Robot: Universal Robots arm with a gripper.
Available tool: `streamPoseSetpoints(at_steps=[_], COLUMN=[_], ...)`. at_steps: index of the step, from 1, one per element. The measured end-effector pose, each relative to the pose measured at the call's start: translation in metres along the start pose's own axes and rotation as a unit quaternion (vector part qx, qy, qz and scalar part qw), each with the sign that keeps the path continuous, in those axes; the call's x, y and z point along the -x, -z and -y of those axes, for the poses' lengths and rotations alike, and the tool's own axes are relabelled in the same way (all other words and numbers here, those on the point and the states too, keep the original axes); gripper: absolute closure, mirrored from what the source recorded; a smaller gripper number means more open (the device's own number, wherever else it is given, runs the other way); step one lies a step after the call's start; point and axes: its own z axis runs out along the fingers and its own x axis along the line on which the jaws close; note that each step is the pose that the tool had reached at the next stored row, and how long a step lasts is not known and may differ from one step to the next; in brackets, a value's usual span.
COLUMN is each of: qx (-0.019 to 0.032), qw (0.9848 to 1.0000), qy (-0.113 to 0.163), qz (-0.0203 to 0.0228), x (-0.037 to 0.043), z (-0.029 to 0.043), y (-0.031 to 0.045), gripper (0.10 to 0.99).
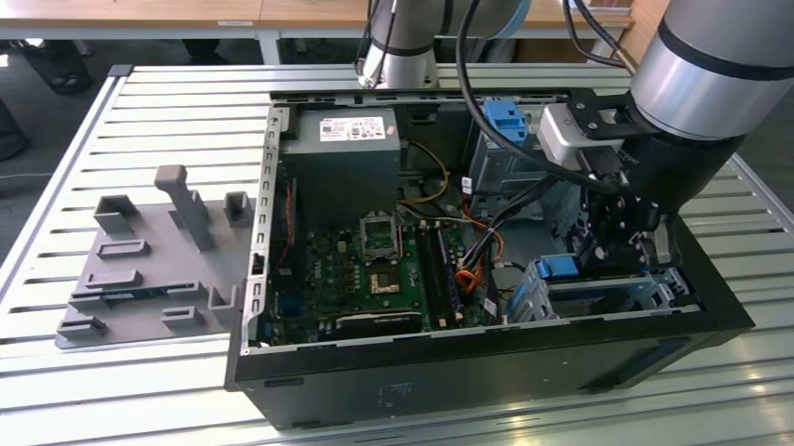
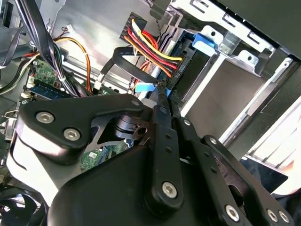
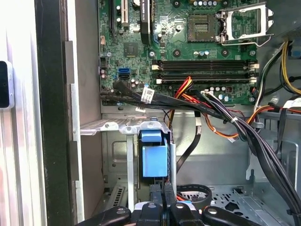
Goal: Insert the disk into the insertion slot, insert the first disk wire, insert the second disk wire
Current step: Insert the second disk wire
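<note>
While your arm reaches down into the open computer case, the gripper sits low at the corner of the chassis on the exterior view's right, directly over the insertion slot. In both wrist views you can see the two black fingers pressed together, tip against tip, with no clear gap; they appear pinched on a thin black connector with a small blue tab, though what exactly lies between the tips is partly hidden. In the second wrist view those tips meet the end of the disk, where a bundle of red, yellow and black wires is already plugged in. You will find the disk seated inside the slot, its blue carrier handle standing at the cage's open end. A flat black cable hangs just beside that handle. The green motherboard lies on the case floor next to the cage. A grey fixture plate rests on the slatted table, well apart from the case.
</note>
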Motion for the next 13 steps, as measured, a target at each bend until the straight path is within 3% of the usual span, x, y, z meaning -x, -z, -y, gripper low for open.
streamPoseSetpoints(at_steps=[9,10,13], qx=[0.0000,0.0000,0.0000], qw=[1.0000,1.0000,1.0000], qy=[0.000,0.000,0.000], qz=[0.0002,0.0002,0.0003], x=[0.0000,0.0000,0.0000], z=[0.0001,0.0001,0.0004], y=[-0.0001,0.0004,0.0034], gripper=[0.937,0.875,0.875])
